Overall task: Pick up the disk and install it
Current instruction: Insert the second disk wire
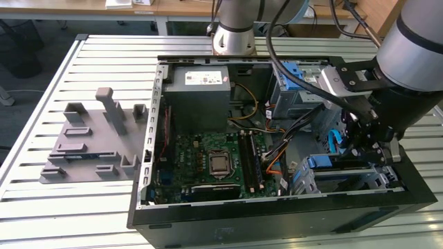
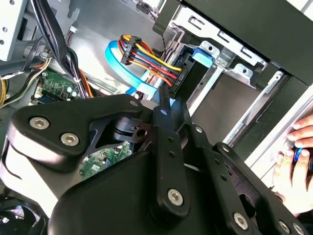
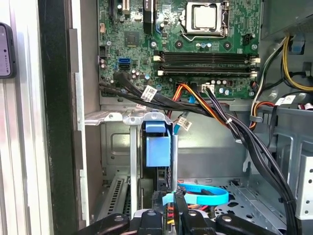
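arm (image 1: 415,57) bent down, pincer (image 1: 370,150) inside case (image 1: 277,218)

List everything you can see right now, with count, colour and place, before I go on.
Computer case: one, black, open, on the slatted table.
Table: one, pale grey slats.
Circuit board: one, green, on the case floor.
Power supply box: one, grey, far end of the case.
Disk: one, blue carrier, seated in the metal drive cage.
Flat cable: one, light blue, looped near the disk.
Holder block: one, grey, on the table at the exterior view's left.
Person's hands: two, at the case edge.
Arm: one, grey and black, over the drive cage.
Gripper: one, black, at the disk's cable end.
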### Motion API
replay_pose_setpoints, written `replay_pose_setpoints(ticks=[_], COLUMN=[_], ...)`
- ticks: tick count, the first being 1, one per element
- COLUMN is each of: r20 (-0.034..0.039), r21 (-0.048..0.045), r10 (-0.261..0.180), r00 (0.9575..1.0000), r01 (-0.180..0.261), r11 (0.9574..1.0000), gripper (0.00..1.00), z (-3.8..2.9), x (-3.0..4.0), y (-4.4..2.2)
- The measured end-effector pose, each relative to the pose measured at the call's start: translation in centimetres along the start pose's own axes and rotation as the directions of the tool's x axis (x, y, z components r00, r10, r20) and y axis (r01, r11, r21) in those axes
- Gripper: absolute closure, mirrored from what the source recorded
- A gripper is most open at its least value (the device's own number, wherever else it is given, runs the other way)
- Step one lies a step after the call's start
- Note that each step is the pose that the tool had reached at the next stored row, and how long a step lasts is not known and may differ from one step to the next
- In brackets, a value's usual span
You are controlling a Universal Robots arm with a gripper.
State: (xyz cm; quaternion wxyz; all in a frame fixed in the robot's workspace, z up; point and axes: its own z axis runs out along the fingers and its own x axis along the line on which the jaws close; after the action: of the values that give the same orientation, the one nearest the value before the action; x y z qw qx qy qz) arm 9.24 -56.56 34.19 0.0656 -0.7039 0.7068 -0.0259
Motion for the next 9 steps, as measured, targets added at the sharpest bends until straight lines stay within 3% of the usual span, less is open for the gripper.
replay_pose_setpoints(ticks=[3,6,9], r20=[-0.0003,-0.0006,-0.0007], r21=[-0.0172,-0.04,-0.0423], r10=[0.001,0.002,0.003], r00=[1.0,1.0,1.0], r01=[-0.001,-0.002,-0.003], r11=[0.9999,0.9992,0.9991], gripper=[0.78,0.89,0.89], z=[-0.02,0.01,0.02], x=[-0.01,-0.01,-0.01], y=[-0.23,-0.49,-0.5])
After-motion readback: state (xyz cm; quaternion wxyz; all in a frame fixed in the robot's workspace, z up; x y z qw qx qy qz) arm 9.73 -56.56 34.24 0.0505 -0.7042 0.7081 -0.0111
